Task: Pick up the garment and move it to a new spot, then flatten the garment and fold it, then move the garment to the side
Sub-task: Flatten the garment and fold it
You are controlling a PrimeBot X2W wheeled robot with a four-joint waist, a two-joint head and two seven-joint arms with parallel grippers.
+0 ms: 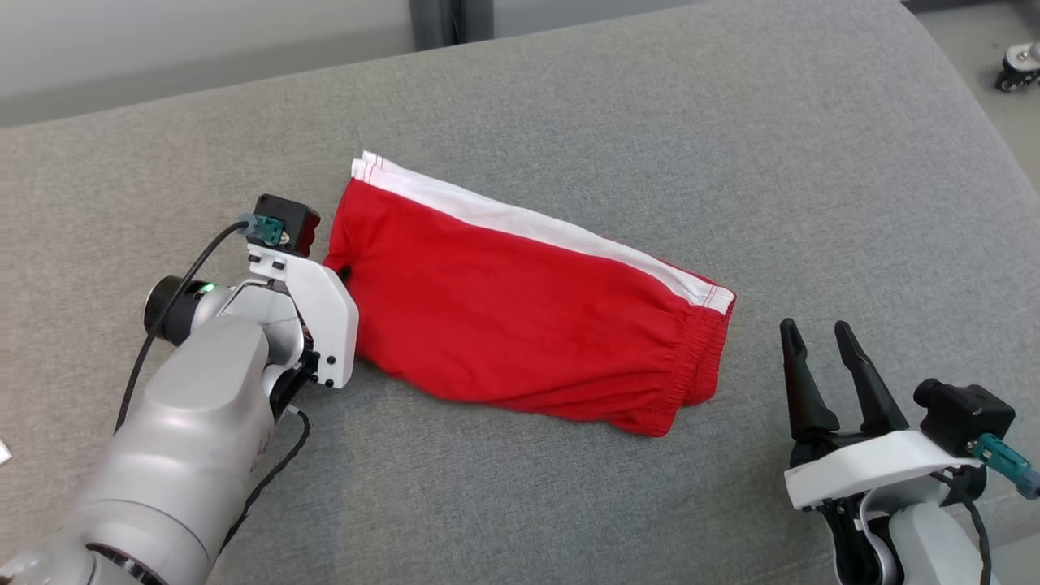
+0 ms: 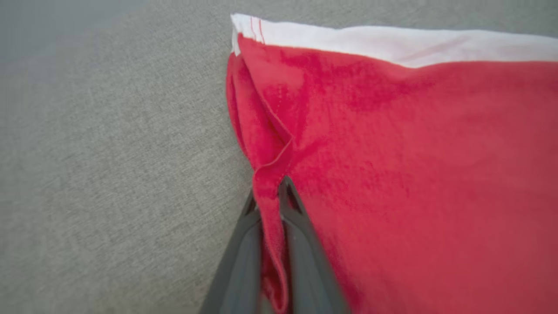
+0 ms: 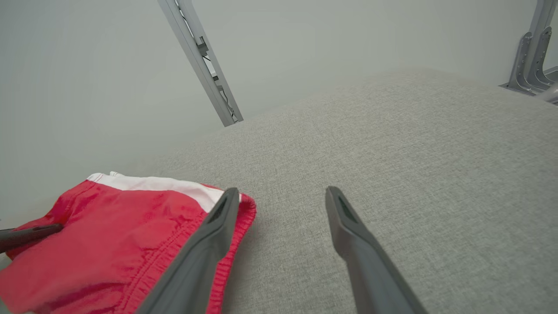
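Observation:
The garment [image 1: 520, 325] is a pair of red shorts with a white side stripe, lying folded flat on the grey cushion [image 1: 569, 122]. My left gripper [image 1: 337, 272] is at its left edge, mostly hidden behind the white wrist mount. In the left wrist view the left gripper [image 2: 268, 196] is shut on a pinched fold of the red hem of the garment [image 2: 414, 174]. My right gripper [image 1: 816, 333] stands open just right of the elastic waistband, apart from the cloth. In the right wrist view the right gripper [image 3: 282, 192] holds nothing, and the garment [image 3: 109, 244] lies at the lower left.
The cushion's far edge meets a pale wall. A caster wheel [image 1: 1020, 69] sits on the floor beyond the top right corner. A slanted metal rail [image 3: 200, 65] and a bracket [image 3: 529, 56] stand by the wall. Bare cushion stretches around the garment.

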